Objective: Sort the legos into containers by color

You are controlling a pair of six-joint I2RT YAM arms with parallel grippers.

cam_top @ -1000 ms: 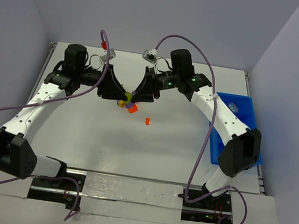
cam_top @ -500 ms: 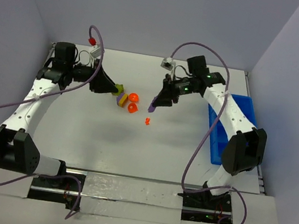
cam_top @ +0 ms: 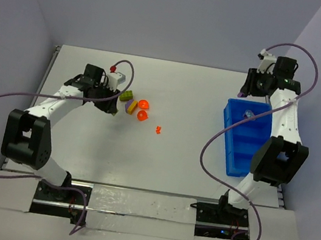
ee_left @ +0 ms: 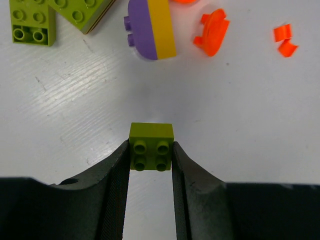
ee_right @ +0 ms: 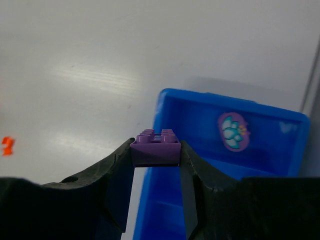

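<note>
Jaws of the left gripper [ee_left: 151, 150] are clenched on a lime-green brick [ee_left: 151, 134], studs facing the wrist camera, held just above the white table [ee_left: 240, 125]. Those of the right gripper [ee_right: 156, 155] pinch a purple brick [ee_right: 155, 140] by its two sides.

From above, the left arm folds at an elbow near the left edge. Its forearm runs far and rightward, and the gripper [cam_top: 112, 101] points right at the loose pieces. These lie in a small group left of the table's centre. A second lime-green brick [cam_top: 127, 96] is nearest the fingers, with a yellow-and-purple piece [cam_top: 130, 106] just beside it. Two rounded orange pieces [cam_top: 143, 104] lie to the right of these. A small orange scrap [cam_top: 158, 130] sits apart, nearer and further right.

The right arm rises from its base on the near right, bends at an elbow over the blue tray [cam_top: 229, 138] and stretches far. Its gripper [cam_top: 250, 91] is tipped downward at the tray's far end. In the wrist view the purple brick hangs over the tray's left wall [ee_right: 160, 107], at the far compartment. That compartment carries a round sticker [ee_right: 232, 132] on its floor.
</note>
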